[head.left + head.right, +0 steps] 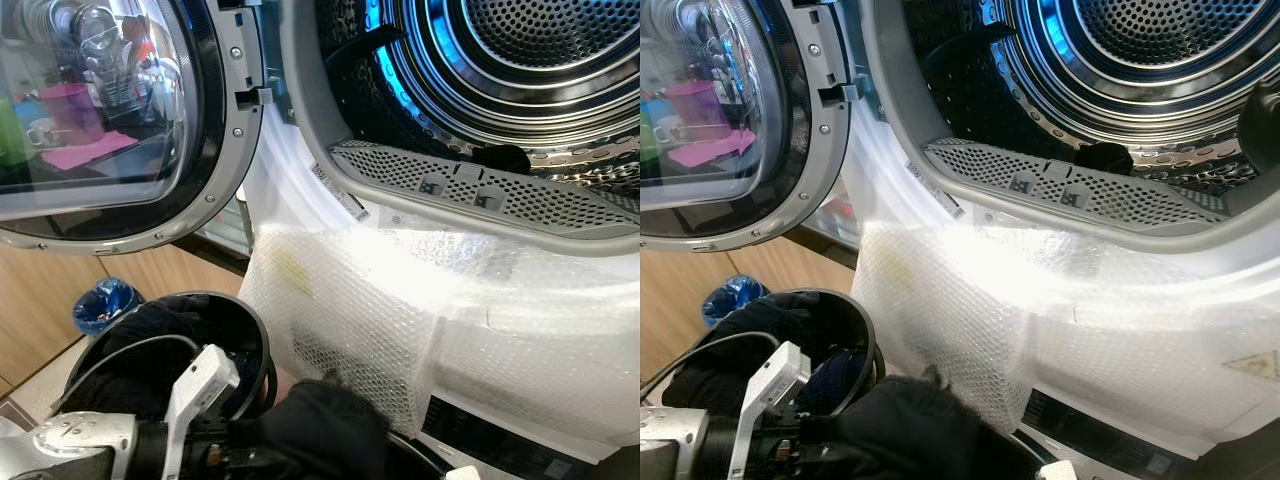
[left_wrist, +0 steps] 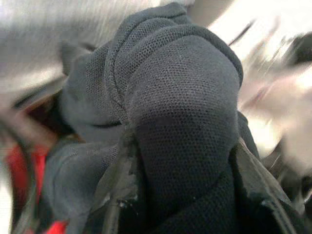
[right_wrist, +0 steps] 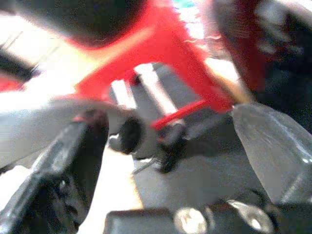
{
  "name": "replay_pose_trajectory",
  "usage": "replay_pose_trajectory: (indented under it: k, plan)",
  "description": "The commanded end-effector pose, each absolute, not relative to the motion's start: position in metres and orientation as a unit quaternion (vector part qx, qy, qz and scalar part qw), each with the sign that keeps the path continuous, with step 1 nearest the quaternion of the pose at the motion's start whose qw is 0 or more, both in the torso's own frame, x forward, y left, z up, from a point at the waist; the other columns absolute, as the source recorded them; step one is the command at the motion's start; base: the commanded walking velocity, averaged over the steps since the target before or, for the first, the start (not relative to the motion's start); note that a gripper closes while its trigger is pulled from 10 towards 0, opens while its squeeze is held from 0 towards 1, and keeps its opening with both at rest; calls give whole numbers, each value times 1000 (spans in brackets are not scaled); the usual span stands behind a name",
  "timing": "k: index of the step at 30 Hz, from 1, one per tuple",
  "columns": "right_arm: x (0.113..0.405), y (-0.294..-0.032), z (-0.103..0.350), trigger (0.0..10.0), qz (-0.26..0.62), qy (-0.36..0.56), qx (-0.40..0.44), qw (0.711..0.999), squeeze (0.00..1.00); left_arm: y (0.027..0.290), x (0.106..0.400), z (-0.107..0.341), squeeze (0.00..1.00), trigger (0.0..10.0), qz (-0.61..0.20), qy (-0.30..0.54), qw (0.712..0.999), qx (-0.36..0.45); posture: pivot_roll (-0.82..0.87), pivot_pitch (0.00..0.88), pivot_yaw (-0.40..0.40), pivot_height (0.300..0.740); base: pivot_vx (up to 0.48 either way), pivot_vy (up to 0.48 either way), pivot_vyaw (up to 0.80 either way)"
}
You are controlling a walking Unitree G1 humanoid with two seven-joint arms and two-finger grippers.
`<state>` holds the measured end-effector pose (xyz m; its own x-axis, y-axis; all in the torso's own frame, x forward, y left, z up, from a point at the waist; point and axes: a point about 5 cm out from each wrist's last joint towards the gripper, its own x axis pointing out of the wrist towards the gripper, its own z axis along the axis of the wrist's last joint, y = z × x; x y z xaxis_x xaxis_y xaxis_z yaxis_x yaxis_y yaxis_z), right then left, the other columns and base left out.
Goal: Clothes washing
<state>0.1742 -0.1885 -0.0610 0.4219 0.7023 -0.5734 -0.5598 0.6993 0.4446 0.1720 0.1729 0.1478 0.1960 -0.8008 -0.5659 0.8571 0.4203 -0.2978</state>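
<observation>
The machine (image 1: 470, 330) stands by a wooden cabinet, its front wrapped in bubble wrap (image 1: 360, 320). The glass door (image 1: 100, 120) hangs open to the left; the perforated steel drum (image 1: 540, 60) shows blue light. A round black basket (image 1: 250, 340) holds dark clothes. The left gripper (image 2: 180, 161) is clamped on a black mesh-knit garment (image 2: 185, 107) just beside the basket. The right gripper (image 3: 165, 146): fingers spread apart, nothing between them.

Drum mouth (image 1: 520, 60) stands open, far right, with free passage inward. The perforated lint-filter sill (image 1: 470, 185) edges its lower rim. Open door (image 1: 110, 120) blocks the far left. Bubble wrap (image 1: 400, 320) bulges near, beside the black basket (image 1: 255, 340).
</observation>
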Motion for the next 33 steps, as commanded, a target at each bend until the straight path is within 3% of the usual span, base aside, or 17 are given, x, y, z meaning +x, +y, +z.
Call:
replay_pose_trajectory:
  k: [1, 6, 10, 19, 25, 29, 33]
  plan:
    - [180, -185, -51, 10000, 433, 354, 112, 821, 1000, 175, 169, 145, 0, 0, -556, 341, 756, 61, 110, 2, 65, 740, 0, 0, 0]
    - [192, -193, -18, 10000, 488, 229, 171, 825, 1000, 184, 168, 133, 0, 0, -567, 354, 740, 71, 94, 2, 67, 740, 0, 0, 0]
    - [196, -194, 9, 10000, 494, 128, 254, 822, 1000, 184, 181, 125, 0, 0, -552, 333, 762, 65, 86, 1, 67, 740, 0, 0, 0]
    - [190, -184, 15, 10000, 504, 131, 264, 812, 1000, 168, 201, 108, 0, 0, -527, 298, 795, 42, 65, 4, 70, 740, 0, 0, 0]
    - [192, -184, 13, 10000, 484, 140, 248, 828, 1000, 152, 225, 97, 0, 0, -453, 279, 846, 27, 53, 4, 71, 740, 0, 0, 0]
    - [193, -182, 11, 10000, 474, 144, 237, 836, 1000, 140, 229, 95, 0, 0, -453, 267, 851, 15, 50, 5, 71, 740, 0, 0, 0]
    - [196, -177, 0, 10000, 436, 169, 191, 863, 1000, 120, 229, 97, 0, 0, -478, 259, 839, -23, 49, 7, 71, 740, 0, 0, 0]
